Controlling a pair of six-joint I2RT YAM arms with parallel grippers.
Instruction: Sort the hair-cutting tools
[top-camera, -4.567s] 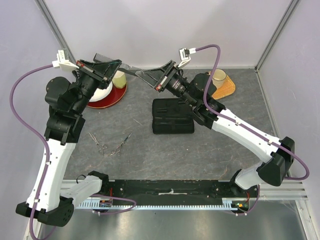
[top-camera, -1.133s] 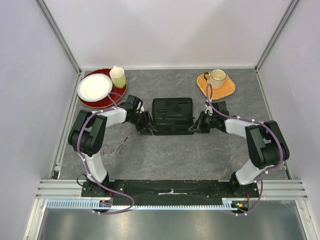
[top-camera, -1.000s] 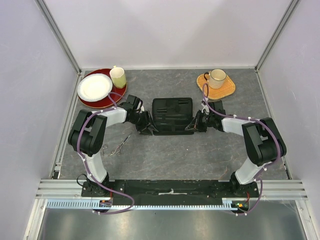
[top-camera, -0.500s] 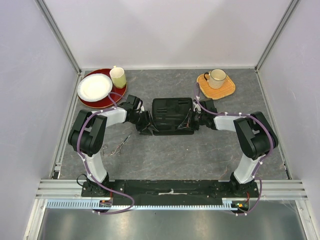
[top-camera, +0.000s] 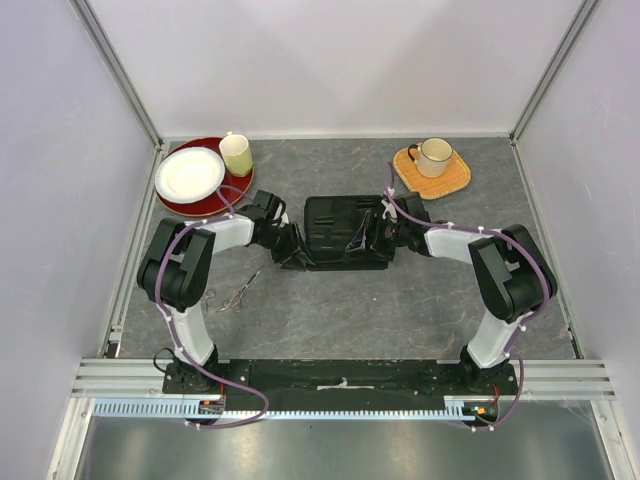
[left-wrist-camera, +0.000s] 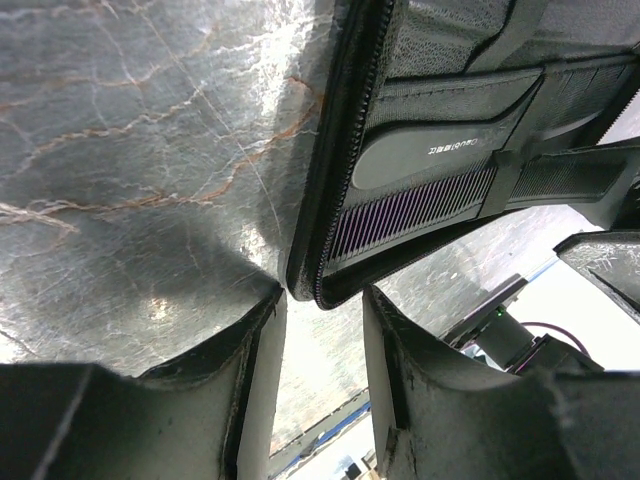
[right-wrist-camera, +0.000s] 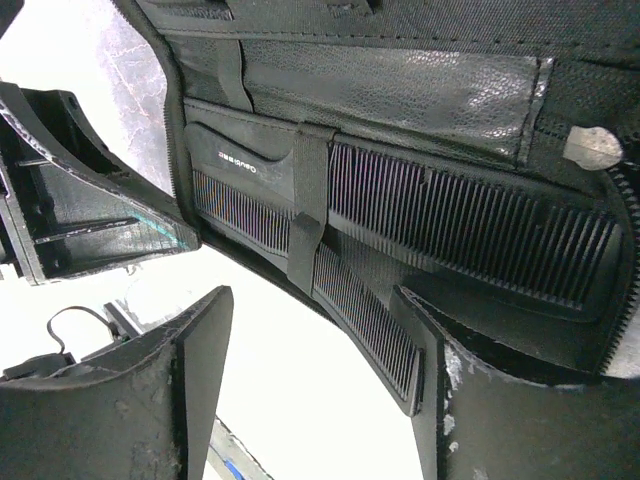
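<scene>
Jaws: left gripper (left-wrist-camera: 320, 322) spread, fingertips flanking the black zip case (top-camera: 345, 232) corner | right gripper (right-wrist-camera: 315, 322) spread beside the open case | black comb (right-wrist-camera: 480, 235) and second comb (right-wrist-camera: 362, 312) strapped inside, frame centre | silver scissors (top-camera: 241, 289) on table, lower left of case

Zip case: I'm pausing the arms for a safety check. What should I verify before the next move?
1. Case unzipped, inside showing: ok.
2. Wide-tooth comb and fine-tooth comb under the strap: ok.
3. Left claw open at the case corner: ok.
4. Right claw open: ok.
5. Scissors packed: not ok, two pairs lie outside, left of the case.
</scene>
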